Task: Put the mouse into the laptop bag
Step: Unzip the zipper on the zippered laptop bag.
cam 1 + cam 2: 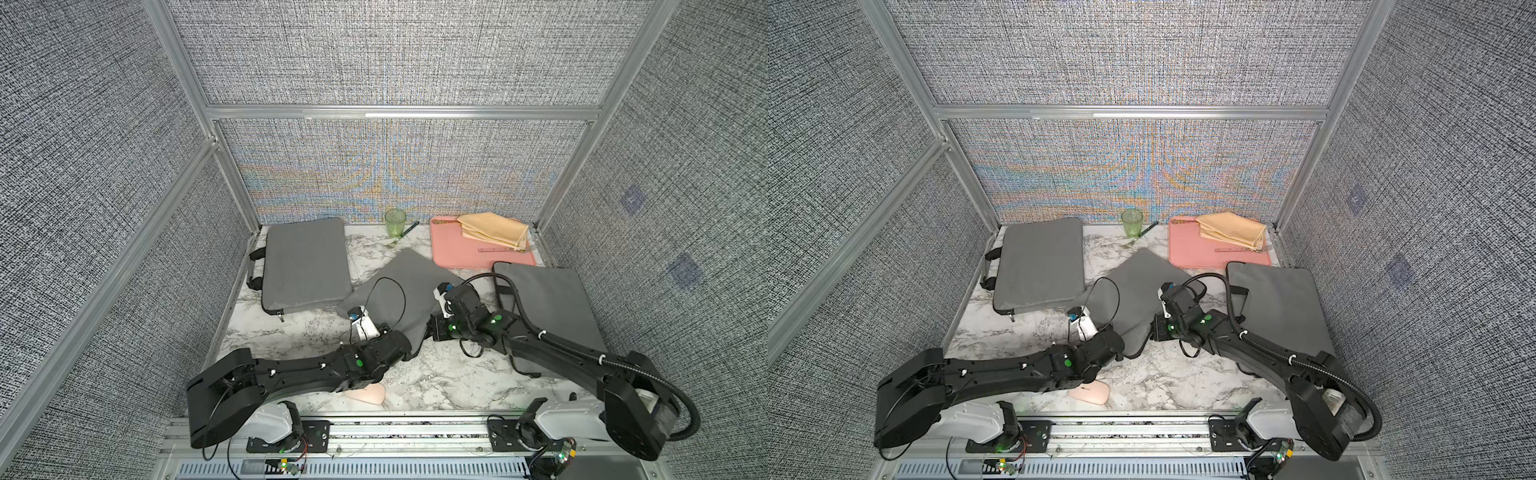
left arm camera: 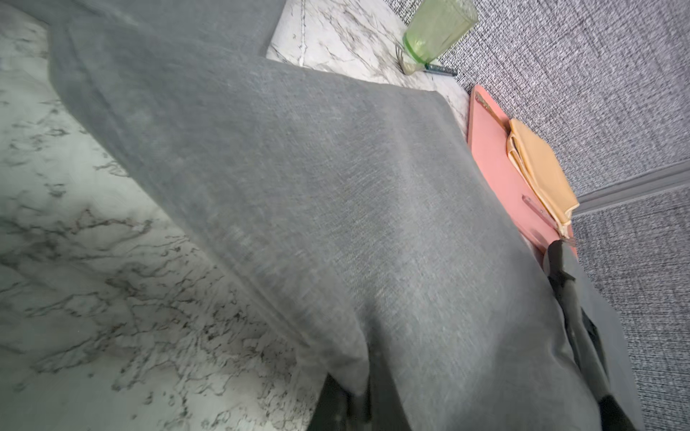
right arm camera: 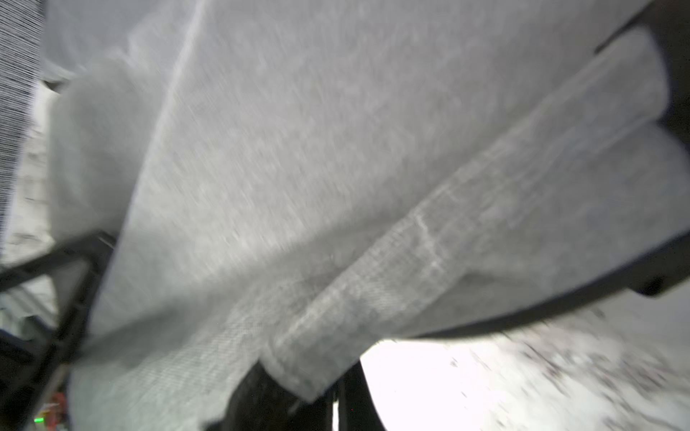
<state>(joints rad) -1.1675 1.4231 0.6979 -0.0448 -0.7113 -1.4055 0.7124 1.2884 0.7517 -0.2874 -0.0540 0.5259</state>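
Both top views hang high over the robot's base, gazing down and forward across the whole desk (image 1: 436, 374) to the back wall: near-identical pictures. Left wrist view sits tight on the middle laptop bag (image 2: 336, 224), looking along it to the green cup (image 2: 437, 33) and pink tray (image 2: 489, 149), which both top views share. Right wrist view's closer yet: blurred grey bag fabric fills it.

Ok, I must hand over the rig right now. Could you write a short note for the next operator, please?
Left gripper: shut on a front corner of the middle laptop bag.
Right gripper: shut on the same bag's edge.
Pink mouse: lies on the marble table near the front edge, not held.
Done: both grippers hold the bag; whether it is open cannot be seen.
Left: open the bag, pick up the mouse, put it inside.
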